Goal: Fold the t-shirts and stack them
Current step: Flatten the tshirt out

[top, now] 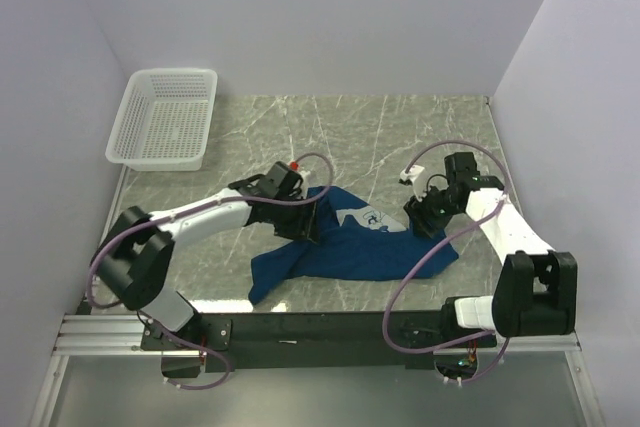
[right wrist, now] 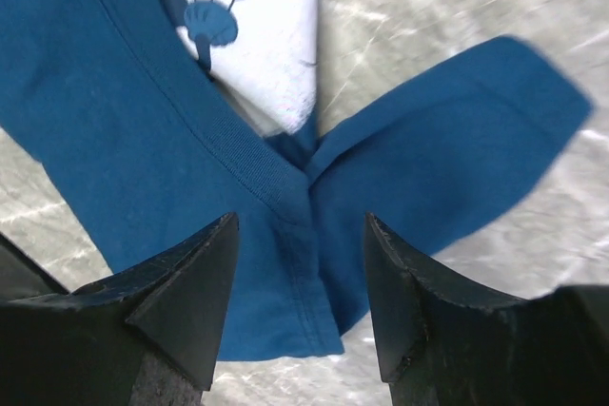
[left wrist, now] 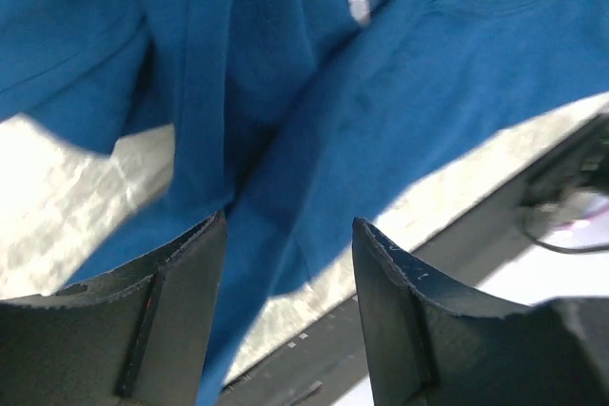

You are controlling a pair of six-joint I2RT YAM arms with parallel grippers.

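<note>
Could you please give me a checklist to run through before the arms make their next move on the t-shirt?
1. Open left end effector, no cloth clamped: ok.
2. Open right end effector, above a ribbed edge of the cloth: ok.
3. Flat t-shirt, ready to fold: not ok, it lies bunched and twisted.
4. Upward-facing chest print: ok.
5. Mesh basket apart from the cloth: ok, it sits at the far left corner.
6. Fingertips touching cloth: cannot tell.
</note>
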